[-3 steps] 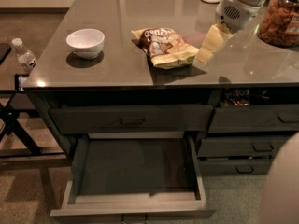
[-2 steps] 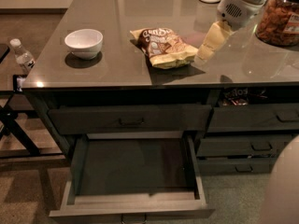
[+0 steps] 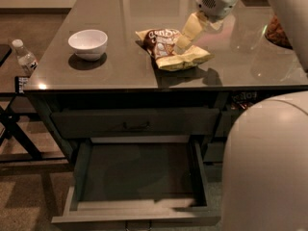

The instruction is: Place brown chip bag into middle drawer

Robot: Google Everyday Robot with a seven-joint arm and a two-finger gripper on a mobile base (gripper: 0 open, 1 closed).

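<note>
The brown chip bag [image 3: 169,52] lies flat on the grey tabletop, right of centre, pale yellow with a dark brown panel and white script. My gripper [image 3: 185,38] hangs down from the white wrist at the top right and sits over the bag's right half, well above its surface. The middle drawer [image 3: 139,174] is pulled open below the table's front edge, wide and shallow, with nothing in it.
A white bowl [image 3: 88,43] stands on the tabletop's left. A water bottle [image 3: 24,57] stands on a low stand at the far left. A jar of orange-brown snacks [image 3: 278,31] shows at the right edge. The top drawer [image 3: 136,124] is closed. My pale body [image 3: 267,167] fills the lower right.
My gripper has moved left, from beside the bag's right end to over the bag. The view has not moved. The bag and drawer have not moved.
</note>
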